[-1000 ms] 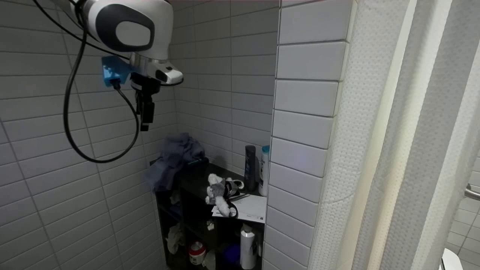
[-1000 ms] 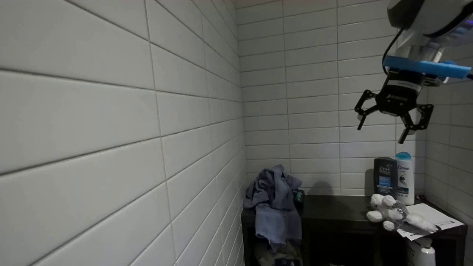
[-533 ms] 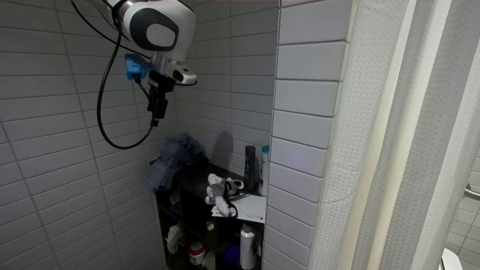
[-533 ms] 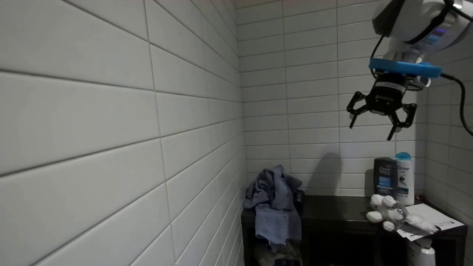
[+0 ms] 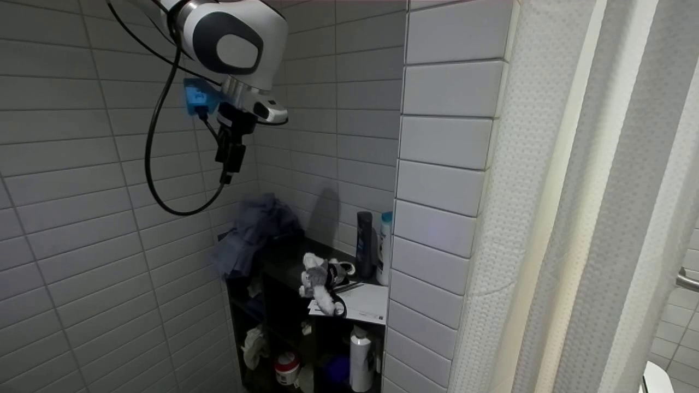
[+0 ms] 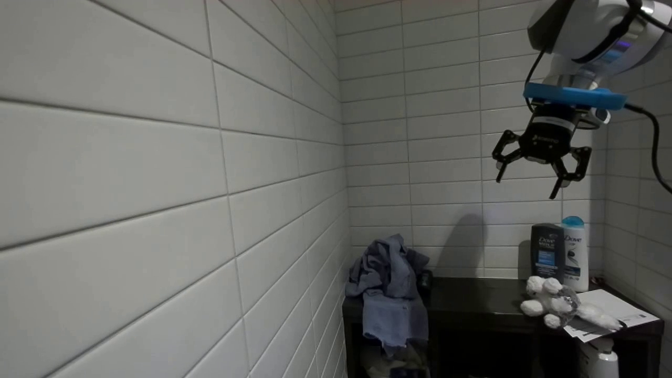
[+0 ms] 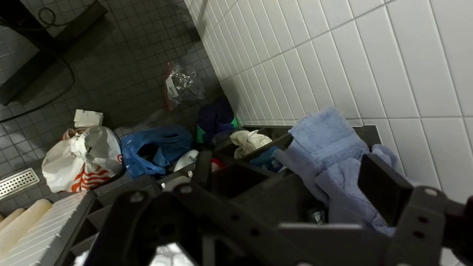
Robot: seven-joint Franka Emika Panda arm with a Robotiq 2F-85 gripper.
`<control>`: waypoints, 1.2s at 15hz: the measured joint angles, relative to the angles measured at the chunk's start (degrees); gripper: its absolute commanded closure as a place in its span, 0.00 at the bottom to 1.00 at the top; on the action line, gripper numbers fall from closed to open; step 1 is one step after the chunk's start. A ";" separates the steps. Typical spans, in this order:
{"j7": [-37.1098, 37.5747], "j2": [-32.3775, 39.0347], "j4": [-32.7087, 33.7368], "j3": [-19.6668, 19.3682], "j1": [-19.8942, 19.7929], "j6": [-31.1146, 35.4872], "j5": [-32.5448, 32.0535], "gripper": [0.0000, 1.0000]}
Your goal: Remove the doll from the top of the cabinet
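1. Plainly, the fingers (image 7: 384,188) of the Robotiq gripper (image 6: 526,189) are spread wide, their tips well apart; in the wrist view, the gap between them looks down onto a blue-grey towel (image 7: 332,159) and the black cabinet (image 6: 472,296).
2. Both fingertips hang in air, higher than the cabinet top and apart from everything on it.
3. The plush doll (image 6: 548,304), white and grey, lies on top of the cabinet, lower than the gripper and well apart from it; part of it rests over a white paper sheet (image 6: 617,302).
4. Just behind the doll in an exterior view, a dark bottle (image 6: 547,252) and a white bottle (image 6: 575,262) with a blue cap (image 6: 572,221) stand upright side by side; "Dove" reads on both, while the smaller print is blurred.
5. The paper's printing is too small to read, and the lettering on the gripper's black body is smeared.
6. On the tiled floor (image 7: 136,66) in the wrist view lies a clear plastic bag (image 7: 188,83) with a white label (image 7: 172,87) whose writing I cannot make out; a white plastic bag (image 7: 85,159) marked with orange-red stripes sits beside a blue plastic bag (image 7: 168,147).
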 measured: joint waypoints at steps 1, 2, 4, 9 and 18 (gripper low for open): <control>0.00 0.00 0.01 0.00 0.00 -0.01 0.00 0.00; 0.00 0.00 0.01 0.00 0.00 -0.02 0.00 0.00; 0.00 0.00 0.02 0.00 0.00 -0.03 0.00 0.00; 1.93 0.49 -0.27 0.41 0.02 5.87 0.00 0.00; 15.00 12.94 -0.10 1.59 0.48 39.20 -1.56 0.00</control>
